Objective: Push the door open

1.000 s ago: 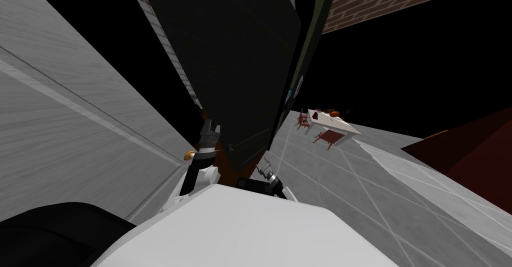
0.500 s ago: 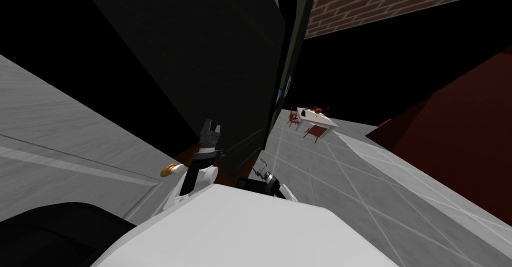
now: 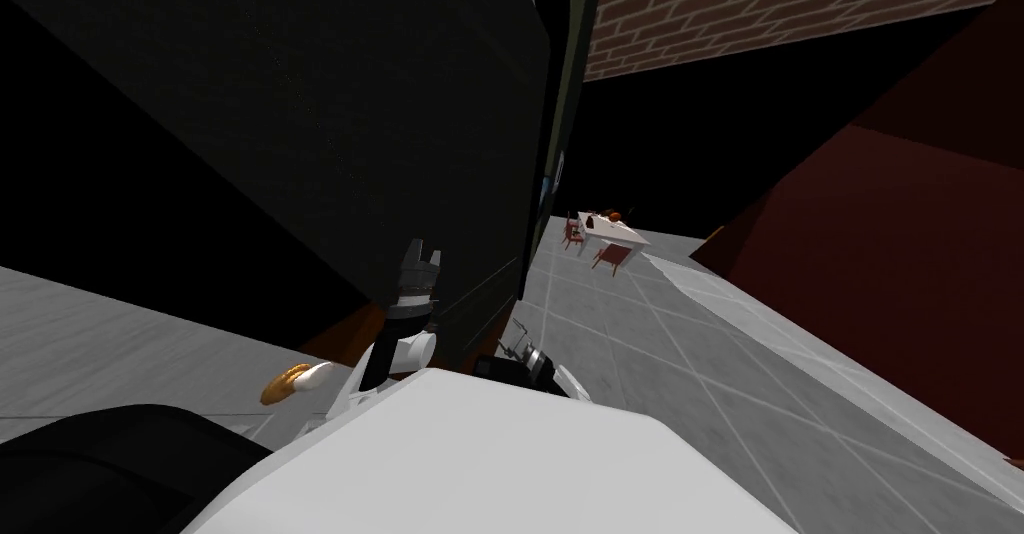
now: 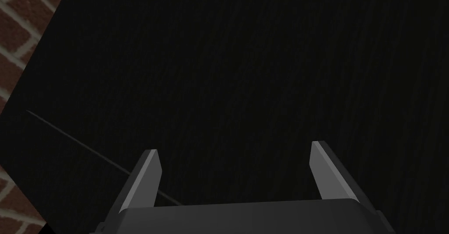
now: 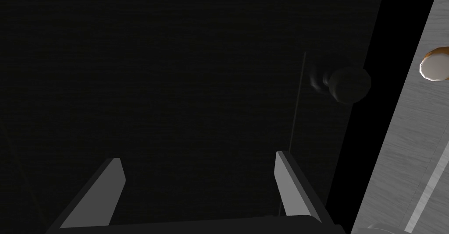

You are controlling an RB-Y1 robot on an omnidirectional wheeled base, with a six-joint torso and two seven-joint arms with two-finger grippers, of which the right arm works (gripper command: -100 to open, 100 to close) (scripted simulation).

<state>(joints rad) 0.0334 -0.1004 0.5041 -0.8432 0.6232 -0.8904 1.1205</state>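
Observation:
The door (image 3: 350, 138) is a dark, nearly black panel rising in front of me, its free edge beside a dark green frame (image 3: 572, 108). My left gripper (image 3: 421, 255) is raised close to the door's lower face, fingers open and nothing between them; its wrist view has the left gripper (image 4: 234, 150) facing the plain dark door (image 4: 245, 69). My right gripper (image 3: 517, 336) sits low by my chest, pointing at the door. In its wrist view the right gripper (image 5: 198, 160) is open, with a dark round knob (image 5: 349, 84) on the door (image 5: 175, 69) beyond its fingers.
A grey wall (image 3: 100, 348) with an orange knob (image 3: 290, 383) lies to the left. Past the door's edge runs a grey tiled floor (image 3: 640, 338) with a white table and red chairs (image 3: 612, 230). A dark red block (image 3: 900, 258) stands on the right, a brick wall (image 3: 750, 8) above.
I have turned and moved closer: the door takes up more of the head view, while the grey wall and orange knob slid down-left. My left arm holds the same pose, while my right gripper has shifted a little to the left.

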